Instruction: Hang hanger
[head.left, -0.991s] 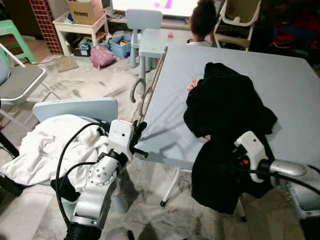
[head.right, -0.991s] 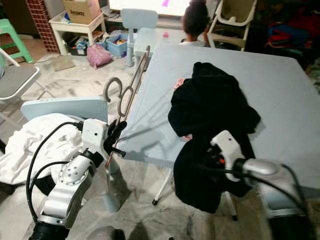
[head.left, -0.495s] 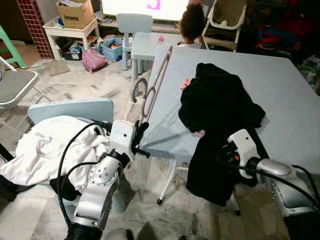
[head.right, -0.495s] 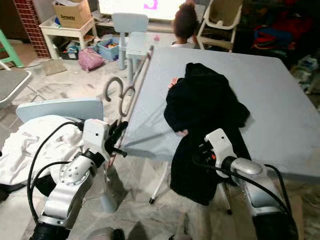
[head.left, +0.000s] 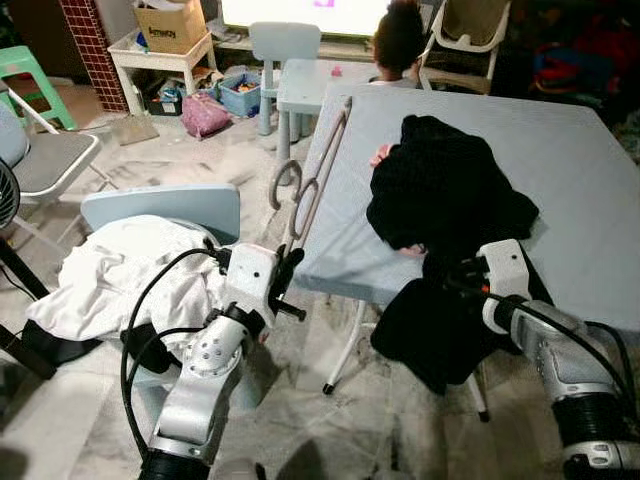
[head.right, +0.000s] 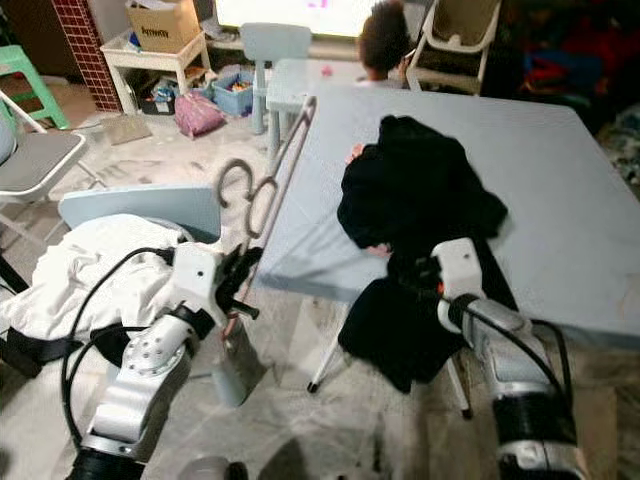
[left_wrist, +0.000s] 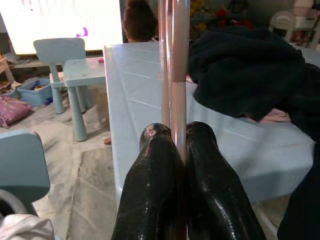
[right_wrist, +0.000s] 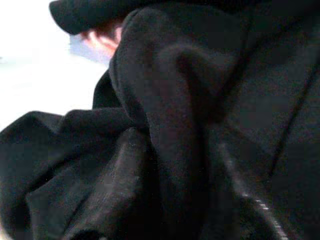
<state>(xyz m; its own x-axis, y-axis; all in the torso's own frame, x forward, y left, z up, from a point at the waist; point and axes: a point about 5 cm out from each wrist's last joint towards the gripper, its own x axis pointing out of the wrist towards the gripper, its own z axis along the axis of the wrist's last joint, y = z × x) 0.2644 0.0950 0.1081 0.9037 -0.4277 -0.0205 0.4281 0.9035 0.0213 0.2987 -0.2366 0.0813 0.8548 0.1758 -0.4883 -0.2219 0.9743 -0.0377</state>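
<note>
Pink hangers held at the tabletop's left edge

The hangers (head.left: 318, 180) are thin pink bars with grey hooks. They lie tilted along the left edge of the tabletop (head.left: 590, 200), hooks out over the floor. The left hand (left_wrist: 176, 150) pinches their near end between its closed fingers.

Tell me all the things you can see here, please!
hangers: two, pinkish with grey hooks, along the table's left edge
black garment: one, black, on the table and drooping over its near edge
table: one, pale blue, centre
white cloth: one, white, on a blue chair at left
small chair: one, pale blue, far side
person: one, behind the table
left pincer: black, shut on the hangers
right pincer: at the garment's drooping part
</note>
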